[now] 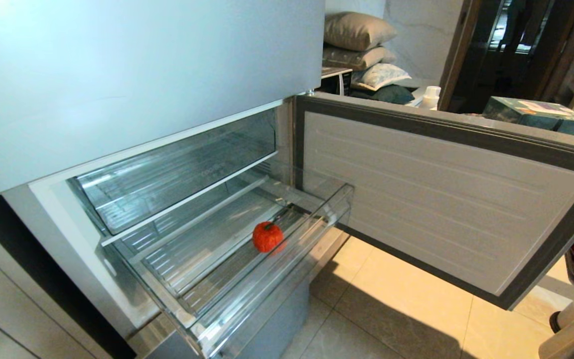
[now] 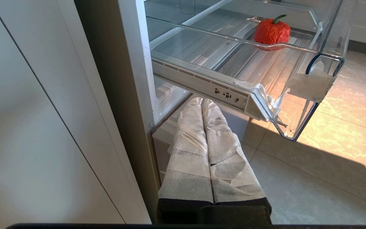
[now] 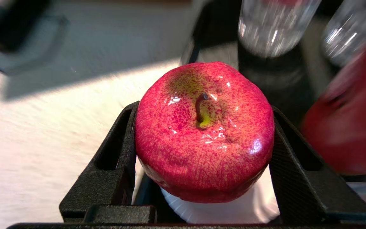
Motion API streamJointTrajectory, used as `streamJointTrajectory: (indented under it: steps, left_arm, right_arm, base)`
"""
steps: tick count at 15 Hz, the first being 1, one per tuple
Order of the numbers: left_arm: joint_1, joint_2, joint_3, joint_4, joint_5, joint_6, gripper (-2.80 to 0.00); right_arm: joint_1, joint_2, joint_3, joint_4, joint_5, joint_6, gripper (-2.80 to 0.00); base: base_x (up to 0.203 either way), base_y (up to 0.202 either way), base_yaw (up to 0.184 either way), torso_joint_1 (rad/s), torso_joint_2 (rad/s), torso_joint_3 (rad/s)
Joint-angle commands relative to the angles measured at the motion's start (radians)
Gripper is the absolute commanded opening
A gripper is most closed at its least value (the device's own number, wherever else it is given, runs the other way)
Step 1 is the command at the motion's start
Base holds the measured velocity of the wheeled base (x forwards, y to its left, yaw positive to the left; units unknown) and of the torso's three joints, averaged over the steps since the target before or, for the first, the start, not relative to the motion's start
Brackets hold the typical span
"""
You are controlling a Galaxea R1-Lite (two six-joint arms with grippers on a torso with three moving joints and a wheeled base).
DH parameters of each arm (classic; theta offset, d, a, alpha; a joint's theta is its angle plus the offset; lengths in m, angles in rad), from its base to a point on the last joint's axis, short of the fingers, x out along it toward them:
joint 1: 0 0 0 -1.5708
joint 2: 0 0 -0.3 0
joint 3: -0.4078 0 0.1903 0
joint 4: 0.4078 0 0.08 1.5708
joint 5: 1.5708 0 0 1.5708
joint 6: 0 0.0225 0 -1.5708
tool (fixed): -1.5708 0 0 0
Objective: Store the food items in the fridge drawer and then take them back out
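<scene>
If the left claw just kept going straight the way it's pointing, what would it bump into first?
Probably the fridge's lower front, below the pulled-out fridge drawer. The left gripper, fingers together, points under the drawer, not at the red item inside. How far off that is cannot be judged.

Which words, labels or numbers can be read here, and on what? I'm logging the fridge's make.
None can be read.
Upper clear compartment: faint embossed lettering on its front, too faint to read.
Teal box beyond the fridge door: printed pattern, too small to read.
Fridge drawer: a blank white patch near its front corner.
</scene>
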Motion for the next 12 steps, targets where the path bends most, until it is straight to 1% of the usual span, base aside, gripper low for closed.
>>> streamJointTrajectory:
  steps: [1,4,7,12]
  left_arm:
    - [0.000,0.002,0.002,-0.001,0.000,0.000,-2.80]
    - [0.000,0.002,0.002,-0.001,0.000,0.000,-2.80]
    - [0.000,0.002,0.002,0.001,0.000,0.000,-2.80]
    - [0.000,0.002,0.002,-0.001,0.000,0.000,-2.80]
  right_arm:
    - [0.000,-0.157,0.066,-0.004,0.003,0.000,-2.80]
    - [0.003,-0.383,0.262,-0.004,0.007,-0.001,-2.80]
    - [0.008,-0.655,0.549,-0.004,-0.003,-0.002,-2.80]
    - [0.012,-1.193,0.993,-0.006,-0.069,-0.004,-2.80]
  base:
    - [0.000,0.000,0.000,0.000,0.00,0.000]
    - [0.000,0.000,0.000,0.000,0.00,0.000]
    - [0.000,0.000,0.000,0.000,0.00,0.000]
    - [0.000,0.000,0.000,0.000,0.00,0.000]
